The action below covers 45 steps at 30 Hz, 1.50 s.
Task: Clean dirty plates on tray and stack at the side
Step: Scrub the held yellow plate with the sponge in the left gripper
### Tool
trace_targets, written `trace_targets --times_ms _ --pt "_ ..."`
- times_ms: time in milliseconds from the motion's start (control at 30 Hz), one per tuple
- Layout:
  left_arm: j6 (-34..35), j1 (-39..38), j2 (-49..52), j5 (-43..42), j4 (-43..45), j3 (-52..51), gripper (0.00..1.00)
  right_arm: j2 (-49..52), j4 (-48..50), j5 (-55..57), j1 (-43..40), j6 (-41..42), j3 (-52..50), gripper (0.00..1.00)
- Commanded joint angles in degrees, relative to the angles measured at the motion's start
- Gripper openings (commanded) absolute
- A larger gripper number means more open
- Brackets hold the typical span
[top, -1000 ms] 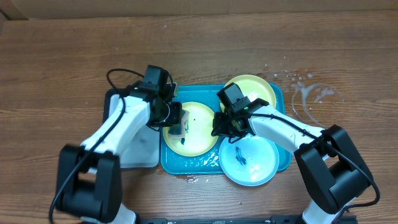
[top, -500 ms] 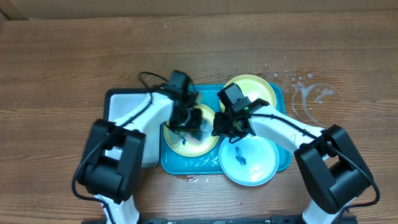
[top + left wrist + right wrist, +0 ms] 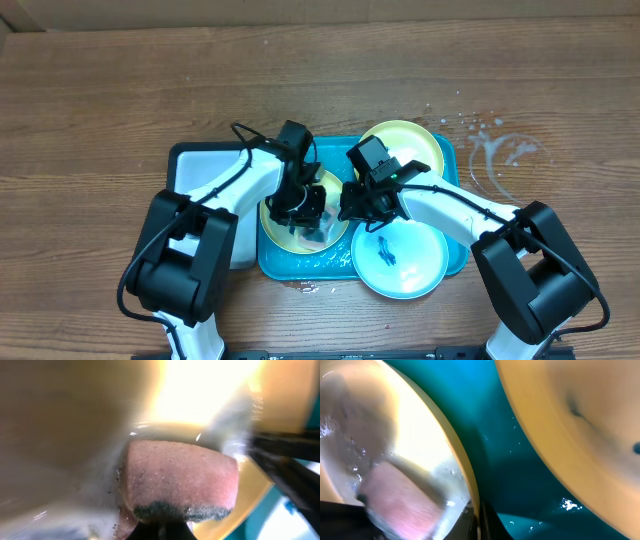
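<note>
Two arms work over a brown wood-grain table [image 3: 100,90]; only a thin strip of the room shows beyond it. The grain runs left to right. A wet patch [image 3: 500,150] with scattered droplets lies on the wood well to the right, and a small spill [image 3: 305,287] sits just at the front rim of the turquoise tray [image 3: 268,262].

The tray sits mid-table. Inside it:
- left yellow-green plate [image 3: 275,222], wet and glaring in both wrist views
- far yellow-green plate [image 3: 410,145] at the back right corner, with dark spots on it in the right wrist view
- pale blue plate [image 3: 410,265] at the front right, its edge hanging over the tray's front rim, with a dark smear [image 3: 388,255] on its white centre

A white tray [image 3: 200,165] with a black rim lies touching the turquoise one on the left, partly under the left arm.

Left tool [image 3: 305,208]: clamped on a pink sponge [image 3: 180,477] whose dark scrub edge shows at the bottom. The sponge is pressed onto the left yellow-green plate amid water streaks.

Right tool [image 3: 358,205]: at that plate's right rim. Two dark fingers show, one on each side of the rim in the wrist view, but I cannot tell whether the jaws grip it.

The left arm hides most of this plate's centre from overhead.
</note>
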State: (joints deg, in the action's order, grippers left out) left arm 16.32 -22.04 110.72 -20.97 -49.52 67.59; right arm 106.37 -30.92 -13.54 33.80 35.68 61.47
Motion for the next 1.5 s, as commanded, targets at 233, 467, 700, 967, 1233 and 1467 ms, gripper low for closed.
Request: trace_targets --times_ms 233,467,700,967,1233,1467 --pt "13.1 5.3 3.3 39.3 -0.2 -2.8 0.04 0.2 0.4 0.7 -0.3 0.3 -0.5 0.04" --pt "21.5 5.2 3.3 41.0 -1.0 -2.8 0.04 0.2 0.4 0.7 -0.3 0.3 -0.5 0.04" --pt "10.6 5.2 3.3 7.1 8.8 -2.8 0.04 0.2 0.4 0.9 -0.3 0.3 -0.5 0.04" --pt "10.7 5.1 3.3 -9.6 15.3 -2.8 0.04 0.2 1.1 0.9 -0.3 0.3 -1.1 0.04" --pt "11.3 3.1 3.5 -15.2 18.4 -2.8 0.04 0.2 2.0 0.9 -0.3 0.3 -1.5 0.04" --pt "12.9 0.2 8.2 -22.2 22.6 -2.5 0.04 0.2 1.9 0.9 -0.3 0.3 -1.5 0.04"
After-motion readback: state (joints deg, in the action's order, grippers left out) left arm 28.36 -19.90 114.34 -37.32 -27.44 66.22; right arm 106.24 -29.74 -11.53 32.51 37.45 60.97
